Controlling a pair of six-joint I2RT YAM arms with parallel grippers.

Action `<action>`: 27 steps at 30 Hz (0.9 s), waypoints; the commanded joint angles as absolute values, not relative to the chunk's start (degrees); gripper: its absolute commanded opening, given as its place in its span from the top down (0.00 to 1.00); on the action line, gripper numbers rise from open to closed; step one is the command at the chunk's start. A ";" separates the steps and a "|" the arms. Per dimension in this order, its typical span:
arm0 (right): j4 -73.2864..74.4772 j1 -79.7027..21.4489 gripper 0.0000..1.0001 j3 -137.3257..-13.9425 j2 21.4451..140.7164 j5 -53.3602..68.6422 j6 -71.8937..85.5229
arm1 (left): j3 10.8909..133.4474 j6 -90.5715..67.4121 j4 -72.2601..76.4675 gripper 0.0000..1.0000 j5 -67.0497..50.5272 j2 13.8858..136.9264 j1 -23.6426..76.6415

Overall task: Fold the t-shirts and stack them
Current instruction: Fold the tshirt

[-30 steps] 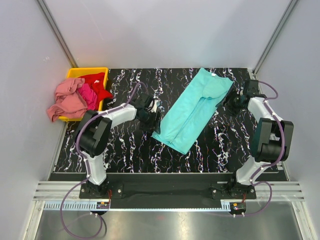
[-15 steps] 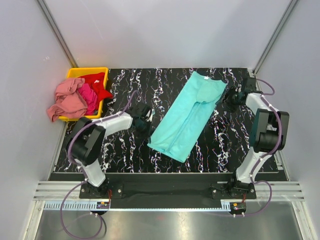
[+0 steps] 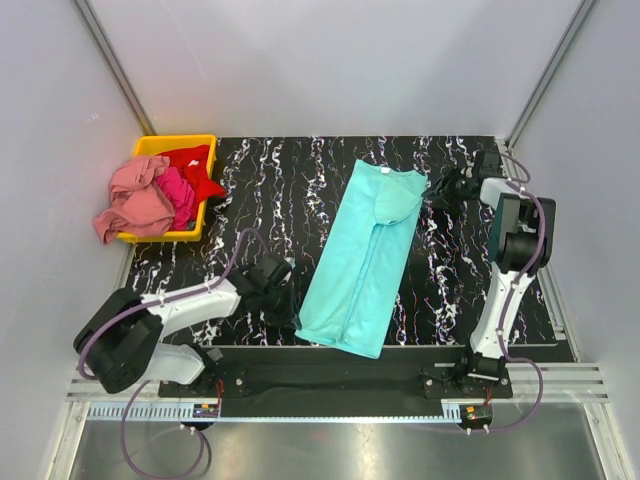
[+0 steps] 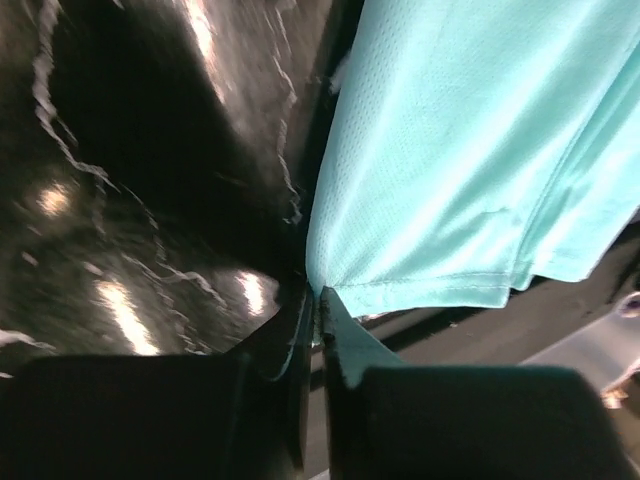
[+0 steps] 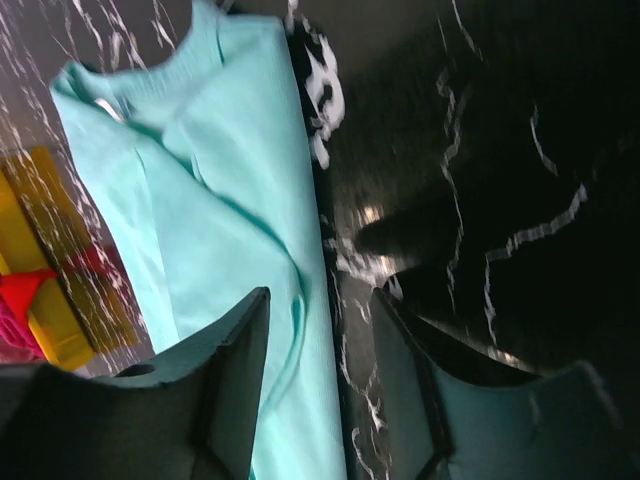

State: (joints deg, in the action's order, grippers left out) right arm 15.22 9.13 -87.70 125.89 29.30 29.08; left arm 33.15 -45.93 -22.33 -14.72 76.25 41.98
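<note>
Mid-fold: left fingers (image 4: 300, 345) pinch the hem corner of the turquoise-teal cloth t-shirt (image 3: 365, 255); right fingers (image 3: 447, 190) spread near its shoulder; crosswise halving likely next.

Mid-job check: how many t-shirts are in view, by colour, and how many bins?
turquoise t-shirt: 1, laid out on the table
salmon pink t-shirt: 1, draped over the bin's edge
magenta t-shirt: 1, in the bin
red t-shirt: 1, in the bin
yellow bin: 1
Total: 5 things, 4 of them t-shirts

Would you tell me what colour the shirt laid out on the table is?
The shirt is turquoise-teal, clearest in the top external view.
</note>
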 commanded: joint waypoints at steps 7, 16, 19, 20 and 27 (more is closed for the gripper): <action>17.39 6.95 0.60 -103.34 137.89 33.14 29.89 | 34.27 -60.73 -17.30 0.48 -10.30 73.39 48.60; 22.93 4.40 1.00 -125.65 151.42 34.36 34.01 | 51.57 -48.71 -33.30 0.37 3.94 77.41 48.52; 22.95 2.29 1.00 -139.01 158.27 37.69 35.41 | 60.01 -44.83 -38.75 0.36 8.60 82.42 48.34; 21.63 1.50 0.99 -141.65 159.86 38.40 36.38 | 60.55 -43.43 -38.32 0.36 8.87 83.14 47.82; 14.06 0.79 0.61 -150.65 163.58 36.92 40.44 | 59.41 -37.27 -24.71 0.36 -6.05 87.09 42.63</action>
State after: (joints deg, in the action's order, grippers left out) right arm 17.04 0.89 -147.96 165.07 37.08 39.44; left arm 59.24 -42.33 -31.18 0.16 85.91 44.03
